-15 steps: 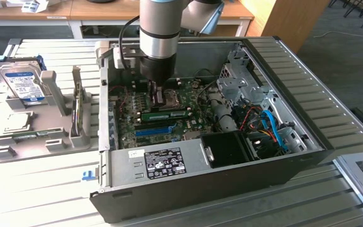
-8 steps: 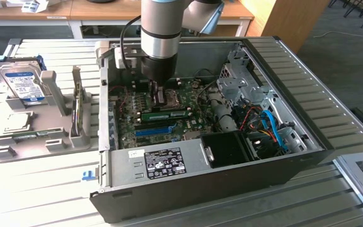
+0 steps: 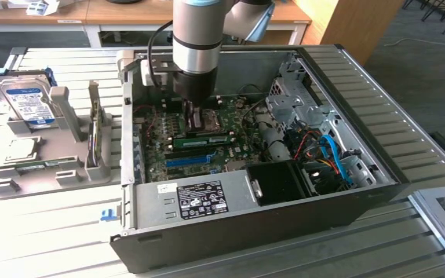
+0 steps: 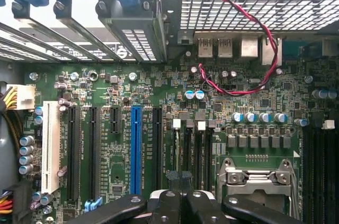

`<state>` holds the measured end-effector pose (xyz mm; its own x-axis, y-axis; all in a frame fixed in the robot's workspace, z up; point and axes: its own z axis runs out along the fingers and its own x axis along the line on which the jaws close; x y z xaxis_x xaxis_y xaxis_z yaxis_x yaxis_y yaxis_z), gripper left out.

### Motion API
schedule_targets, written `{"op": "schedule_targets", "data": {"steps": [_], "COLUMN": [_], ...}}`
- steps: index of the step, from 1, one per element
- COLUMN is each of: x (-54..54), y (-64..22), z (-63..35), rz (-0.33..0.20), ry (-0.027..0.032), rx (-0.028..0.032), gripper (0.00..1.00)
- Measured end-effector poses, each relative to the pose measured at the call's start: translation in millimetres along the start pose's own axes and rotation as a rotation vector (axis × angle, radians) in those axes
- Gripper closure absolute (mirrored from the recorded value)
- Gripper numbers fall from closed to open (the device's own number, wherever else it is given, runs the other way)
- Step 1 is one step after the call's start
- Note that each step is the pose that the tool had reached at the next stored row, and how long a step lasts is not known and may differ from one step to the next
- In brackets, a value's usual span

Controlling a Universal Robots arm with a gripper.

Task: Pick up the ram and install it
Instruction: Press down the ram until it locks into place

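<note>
My gripper [image 3: 194,123] hangs inside the open computer case [image 3: 377,150], low over the motherboard [image 3: 160,153] near the processor socket [image 4: 254,179]. Its fingers are pressed together, and nothing shows between them in the wrist view, where the gripper [image 4: 180,184] sits beside the socket. A long green ram [image 3: 204,140] with a white sticker lies across the motherboard just on the near side of the gripper, apart from the fingers. I cannot tell whether it is seated in a slot. A second thin green stick [image 3: 93,124] stands upright in the grey holder [image 3: 44,171] on the exterior view's left.
A hard drive [image 3: 25,103] with a blue-white label and a square silver processor [image 3: 21,149] rest in the grey holder. Inside the case are the power supply [image 3: 199,200], a black fan [image 3: 280,179], blue cables [image 3: 335,156] and a drive cage [image 3: 292,98]. A red-black wire [image 4: 249,83] loops over the board.
</note>
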<state>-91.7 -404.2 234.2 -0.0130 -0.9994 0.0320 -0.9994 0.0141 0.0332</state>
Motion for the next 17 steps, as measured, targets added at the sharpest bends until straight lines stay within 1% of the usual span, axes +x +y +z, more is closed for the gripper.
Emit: {"op": "schedule_targets", "data": {"steps": [6, 17], "x": [-0.1, -0.1], "y": [-0.1, -0.1], "z": [3.2, 4.7], "rz": [0.0, 0.0], "ry": [0.0001, 0.0], "rx": [-0.0001, 0.0], "gripper": [0.9, 0.9]}}
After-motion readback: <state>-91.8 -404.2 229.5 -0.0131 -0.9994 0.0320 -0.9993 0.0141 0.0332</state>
